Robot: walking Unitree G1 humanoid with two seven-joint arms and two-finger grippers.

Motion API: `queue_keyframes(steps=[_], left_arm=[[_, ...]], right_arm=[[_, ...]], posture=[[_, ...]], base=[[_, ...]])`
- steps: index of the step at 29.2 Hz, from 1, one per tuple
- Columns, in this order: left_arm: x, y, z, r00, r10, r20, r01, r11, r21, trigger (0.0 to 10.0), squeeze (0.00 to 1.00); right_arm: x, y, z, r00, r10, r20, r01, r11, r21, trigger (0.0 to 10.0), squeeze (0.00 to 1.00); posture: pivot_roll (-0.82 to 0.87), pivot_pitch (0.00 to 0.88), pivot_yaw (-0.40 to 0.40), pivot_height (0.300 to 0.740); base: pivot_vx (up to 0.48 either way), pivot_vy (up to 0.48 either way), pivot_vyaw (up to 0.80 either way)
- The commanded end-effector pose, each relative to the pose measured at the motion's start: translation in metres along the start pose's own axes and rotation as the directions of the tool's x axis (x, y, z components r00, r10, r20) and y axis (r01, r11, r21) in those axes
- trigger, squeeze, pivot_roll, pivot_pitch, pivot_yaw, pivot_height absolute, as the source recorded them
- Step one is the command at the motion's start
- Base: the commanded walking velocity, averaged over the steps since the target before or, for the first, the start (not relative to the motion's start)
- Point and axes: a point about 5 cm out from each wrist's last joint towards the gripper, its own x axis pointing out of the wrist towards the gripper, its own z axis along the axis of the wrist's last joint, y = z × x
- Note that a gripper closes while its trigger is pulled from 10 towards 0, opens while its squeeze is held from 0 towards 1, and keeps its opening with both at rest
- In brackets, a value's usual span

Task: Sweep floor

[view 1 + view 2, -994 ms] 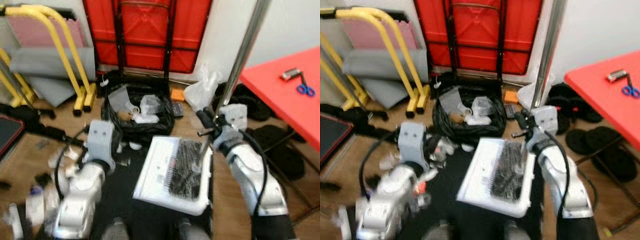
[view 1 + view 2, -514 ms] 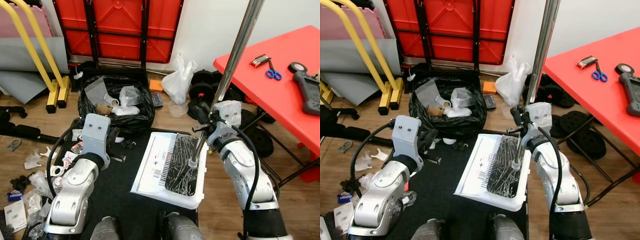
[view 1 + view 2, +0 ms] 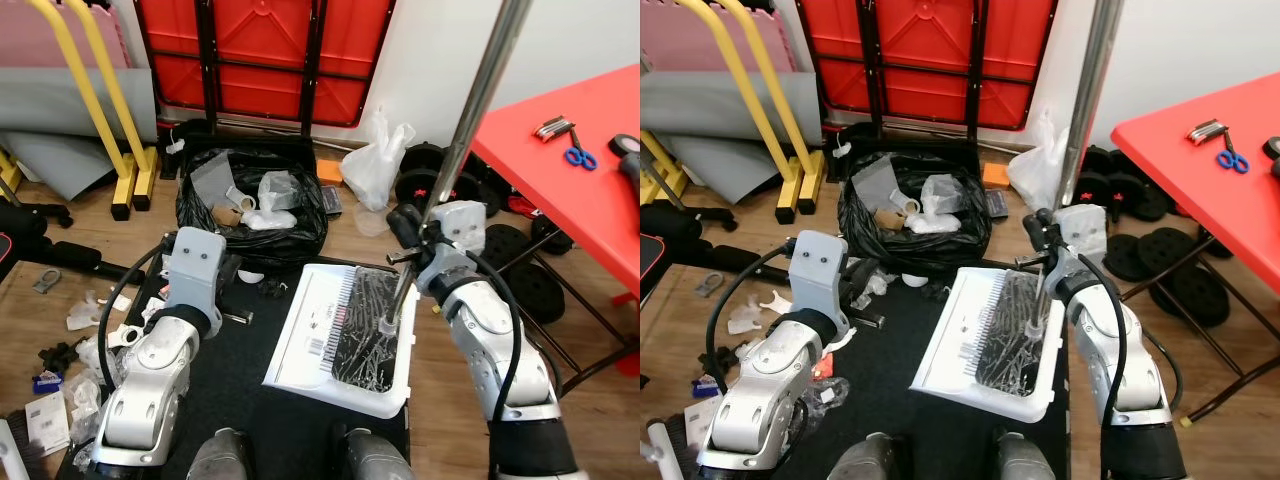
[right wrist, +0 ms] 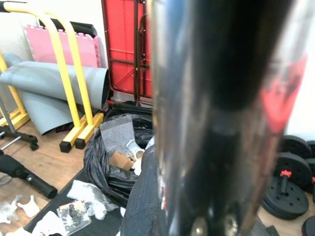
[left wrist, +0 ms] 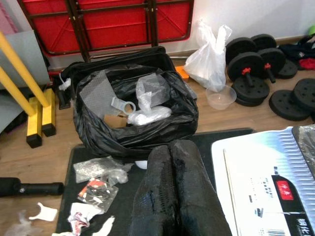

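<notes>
Wood floor [image 3: 330, 235]; right gripper [image 3: 408, 243] apparently gripping pole [image 3: 466, 140]

The white dustpan [image 3: 335, 340] carries a barcode label, but no text is legible.

- One white dustpan [image 3: 335, 335], centre of the frame.
- One black rubbish bag [image 3: 250, 210], upper centre.
- One white plastic bag [image 3: 375, 165], upper centre right.
- One red table [image 3: 590, 190], right edge.
- One pair of blue scissors [image 3: 577, 156], upper right.
- Two yellow bars [image 3: 95, 85], upper left.
</notes>
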Motion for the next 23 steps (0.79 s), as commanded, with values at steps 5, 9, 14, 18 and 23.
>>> queue_keyframes(steps=[5,9,14,18,23], left_arm=[[0.0004,-0.0053,-0.0029,1.0,-0.02,-0.01,0.02,1.0,0.005,10.0,0.0],[0.0004,-0.0054,-0.0026,1.0,-0.02,-0.009,0.02,1.0,0.007,10.0,0.0],[0.0005,-0.0053,-0.0027,1.0,-0.019,-0.007,0.019,1.0,0.009,10.0,0.0],[0.0005,-0.0052,-0.0028,1.0,-0.018,-0.007,0.018,1.0,0.008,10.0,0.0],[0.0005,-0.005,-0.0031,1.0,-0.013,-0.008,0.013,1.0,0.001,10.0,0.0]], right_arm=[[-0.0021,-0.0059,0.0119,0.998,-0.019,0.067,0.02,1.0,-0.019,10.0,0.0],[-0.0022,-0.006,0.0123,0.998,-0.017,0.067,0.018,1.0,-0.023,10.0,0.0],[-0.0025,-0.0066,0.0124,0.998,-0.016,0.066,0.017,1.0,-0.024,10.0,0.0],[-0.0025,-0.0067,0.0125,0.998,-0.015,0.067,0.017,1.0,-0.024,10.0,0.0],[-0.0026,-0.0065,0.0129,0.998,-0.013,0.069,0.015,1.0,-0.023,10.0,0.0]], posture=[[-0.08,0.164,-0.135,0.74],[-0.08,0.169,-0.136,0.74],[-0.08,0.171,-0.136,0.74],[-0.08,0.171,-0.135,0.74],[-0.08,0.171,-0.135,0.74]], base=[[0.0,0.313,0.0],[0.0,0.317,0.0],[0.0,0.315,0.0],[0.0,0.306,0.0],[0.0,0.248,0.0]])
